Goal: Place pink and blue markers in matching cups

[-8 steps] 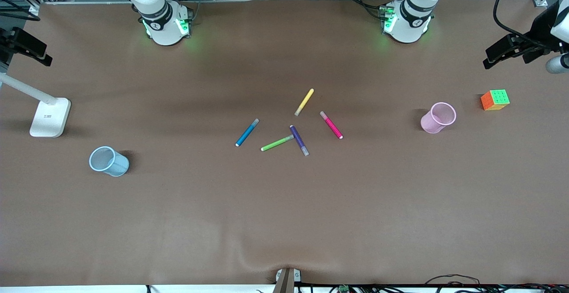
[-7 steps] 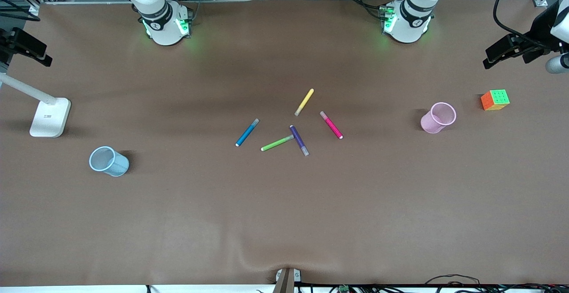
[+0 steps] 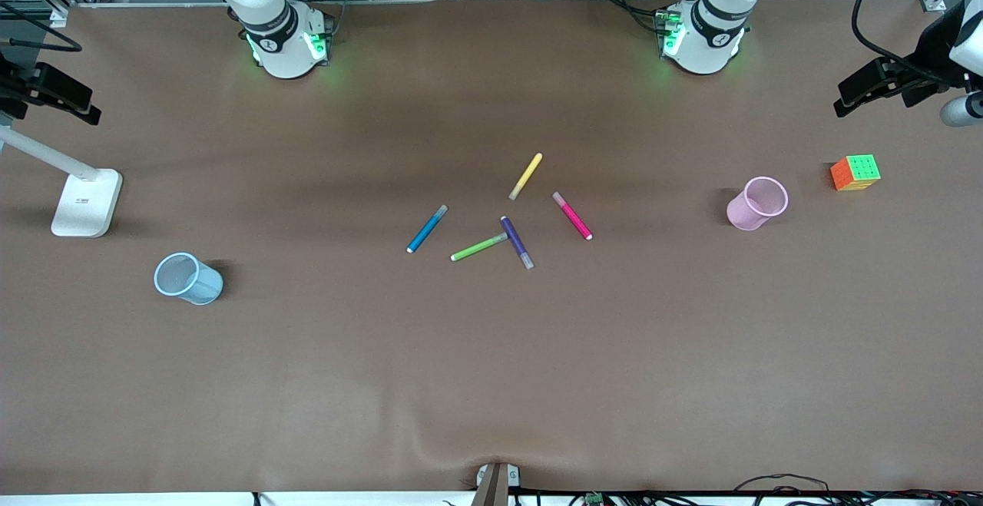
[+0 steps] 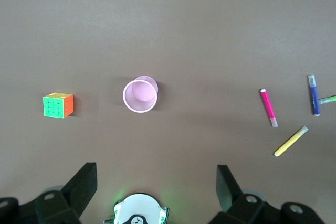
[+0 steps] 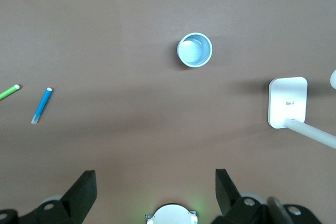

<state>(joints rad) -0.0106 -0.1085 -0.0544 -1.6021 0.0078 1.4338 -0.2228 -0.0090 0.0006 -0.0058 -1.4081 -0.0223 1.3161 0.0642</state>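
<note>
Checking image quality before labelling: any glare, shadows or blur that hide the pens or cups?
Front view: even light; green glow from the arm bases falls on the table at the top; soft shadows sit beside the pink cup and blue cup; all pens sharp. Left wrist view: pink pen clear, no glare. Right wrist view: blue pen clear, faint shading only.

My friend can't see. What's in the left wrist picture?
Looking straight down at a brown table: the open left gripper hangs high above an upright pink cup. A colorful puzzle cube sits beside it, and pink, purple and yellow markers lie apart.
</note>
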